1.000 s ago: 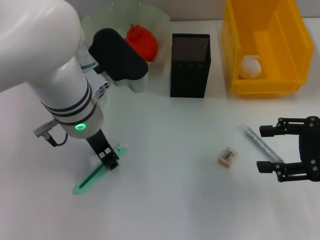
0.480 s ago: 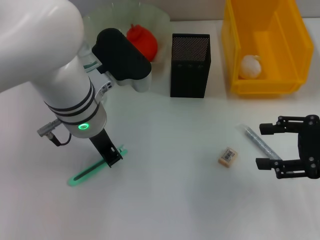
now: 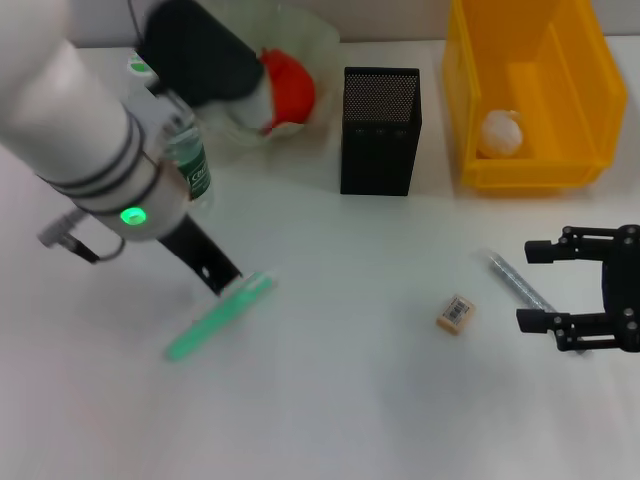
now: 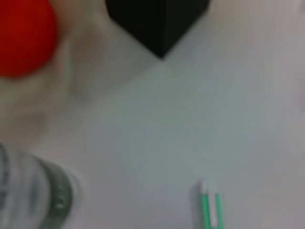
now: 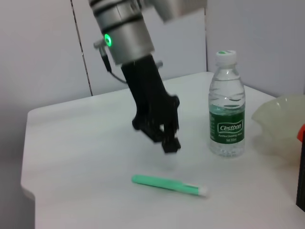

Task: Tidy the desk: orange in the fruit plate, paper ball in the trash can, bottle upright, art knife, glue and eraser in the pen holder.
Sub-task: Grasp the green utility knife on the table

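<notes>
We see the pen holder (image 3: pixel 380 130) mid-desk: fruit plate (image 3: pixel 300 40) and bottle (image 3: pixel 187 165) left of it, trash can (image 3: pixel 530 90) right, eraser (image 3: pixel 455 313) in front.

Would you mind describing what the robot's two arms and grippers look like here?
The left arm is a bulky white shell with dark bands, a glowing green ring light at the wrist, a black elbow cover and a grey cable loop. Its left gripper is slim and black. The right gripper is black, with two long, angular linkage fingers.

White counter (image 3: pixel 350 400) (plain and flat), pale grey wall (image 5: pixel 43 47) behind it, thin dark seam running down the wall
</notes>
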Motion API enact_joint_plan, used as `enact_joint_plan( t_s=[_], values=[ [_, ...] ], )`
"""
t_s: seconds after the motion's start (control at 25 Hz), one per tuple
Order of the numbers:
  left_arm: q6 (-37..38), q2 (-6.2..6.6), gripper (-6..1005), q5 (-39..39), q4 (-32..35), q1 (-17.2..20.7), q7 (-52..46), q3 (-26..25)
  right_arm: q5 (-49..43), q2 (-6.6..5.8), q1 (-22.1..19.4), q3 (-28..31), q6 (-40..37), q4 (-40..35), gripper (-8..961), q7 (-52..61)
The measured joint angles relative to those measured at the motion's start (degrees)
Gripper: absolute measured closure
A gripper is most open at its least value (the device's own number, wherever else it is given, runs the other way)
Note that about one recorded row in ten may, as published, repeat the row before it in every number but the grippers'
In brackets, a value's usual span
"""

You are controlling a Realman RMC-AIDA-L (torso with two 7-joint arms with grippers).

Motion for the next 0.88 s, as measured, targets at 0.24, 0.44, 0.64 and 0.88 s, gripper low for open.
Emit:
enact_joint_plan(
  t_s=[0.24, 0.44, 0.64, 0.88],
  values=[
    [2.26, 0.06, 970, -2.88, 7.96, 2.78, 2.76, -6.21, 0.05, 0.08, -0.51, 1.21, -0.18, 0.00, 191, 0.00],
    [2.37, 0.01, 996, -3.14, 5.70, 2.00, 3.62, -5.49, 0.05, 0.09, -0.70, 1.57, -0.25, 0.00, 192, 0.56],
    [1.42, -0.16, 969, -2.49, 1.44, -0.56, 2.53, -2.52, 0.05, 0.09, -0.73, 1.57, -0.29, 0.00, 192, 0.77],
    [-0.45, -0.32, 889, -0.10, -3.61, -2.93, 0.03, 1.32, -0.22, 0.09, -0.67, 1.56, -0.29, 0.00, 192, 0.78]
  ],
)
